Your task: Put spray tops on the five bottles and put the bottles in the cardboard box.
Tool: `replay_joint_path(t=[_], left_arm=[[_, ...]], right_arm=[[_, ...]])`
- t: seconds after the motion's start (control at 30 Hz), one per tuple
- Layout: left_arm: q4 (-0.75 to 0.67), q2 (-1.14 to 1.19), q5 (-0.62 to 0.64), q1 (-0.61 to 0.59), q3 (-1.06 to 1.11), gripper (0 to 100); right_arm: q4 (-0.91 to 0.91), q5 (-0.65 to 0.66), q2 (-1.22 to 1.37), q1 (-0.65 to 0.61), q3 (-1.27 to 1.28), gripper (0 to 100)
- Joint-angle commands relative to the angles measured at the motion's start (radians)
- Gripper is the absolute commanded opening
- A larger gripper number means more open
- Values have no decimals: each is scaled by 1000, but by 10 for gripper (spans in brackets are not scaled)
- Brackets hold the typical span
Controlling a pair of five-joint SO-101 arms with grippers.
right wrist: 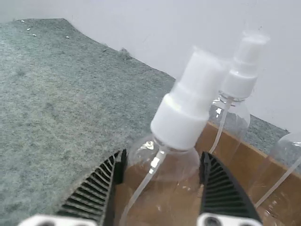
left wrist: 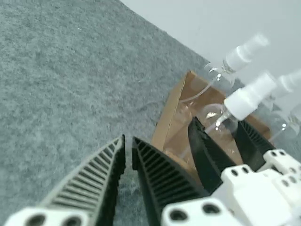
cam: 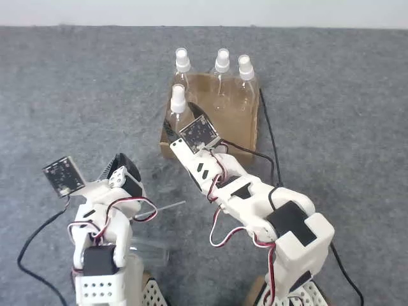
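now ribbed black right tool (right wrist: 162,162) clamps clear bottle (right wrist: 186,110) in cardboard box (right wrist: 235,155).

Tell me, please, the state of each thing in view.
cardboard box: open, holds four bottles
front bottle: capped, upright in cardboard box, gripped
rear bottles: three, capped, upright in cardboard box
fifth bottle: lying on table
left gripper: shut, empty
right gripper: part open around front bottle

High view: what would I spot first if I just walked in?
Four clear bottles with white spray tops stand in the cardboard box at the far middle of the table. The right arm's jaws clasp the front-left bottle.
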Motion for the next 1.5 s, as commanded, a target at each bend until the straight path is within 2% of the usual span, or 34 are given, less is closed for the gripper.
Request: replay_joint_path(t=[0.0,0.87,1.13,1.47], left_arm=[[-57,-6,-8,-2,-8,20],[-58,-6,-8,-2,-8,20],[-58,-6,-8,-2,-8,20],[-60,-6,-8,-2,-8,20]], right_arm=[[44,17,-24,-22,-44,219],[48,18,-25,-18,-43,214],[217,9,-139,-27,-37,216],[232,11,-263,-30,61,216]])
